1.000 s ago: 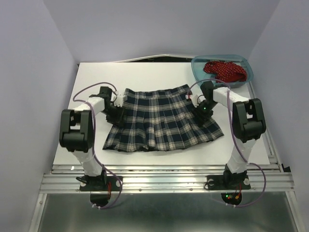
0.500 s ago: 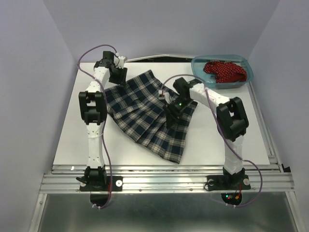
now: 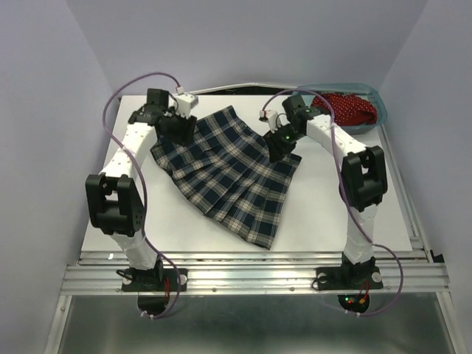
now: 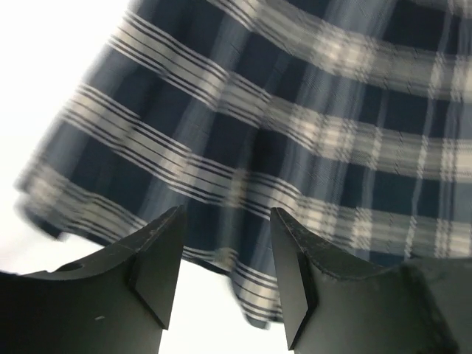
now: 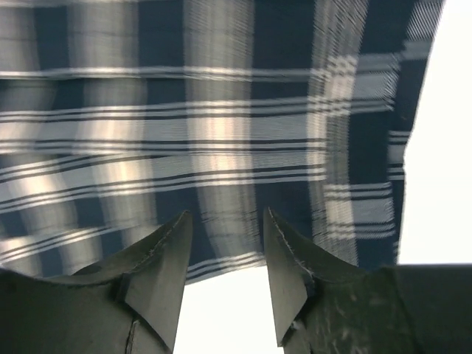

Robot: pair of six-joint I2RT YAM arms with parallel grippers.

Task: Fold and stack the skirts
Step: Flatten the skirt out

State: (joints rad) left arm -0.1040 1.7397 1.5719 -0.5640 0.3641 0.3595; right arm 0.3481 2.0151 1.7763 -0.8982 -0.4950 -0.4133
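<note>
Hovering over plaid skirt [image 3: 228, 177] by far edge of desk [image 3: 332, 214] with left tool [image 4: 226, 214] and right tool [image 5: 226, 214] spread apart, likely lining up fold grips.

Top view high, near edge, facing down; wrist views close over same plaid skirt [image 3: 228, 173].
</note>
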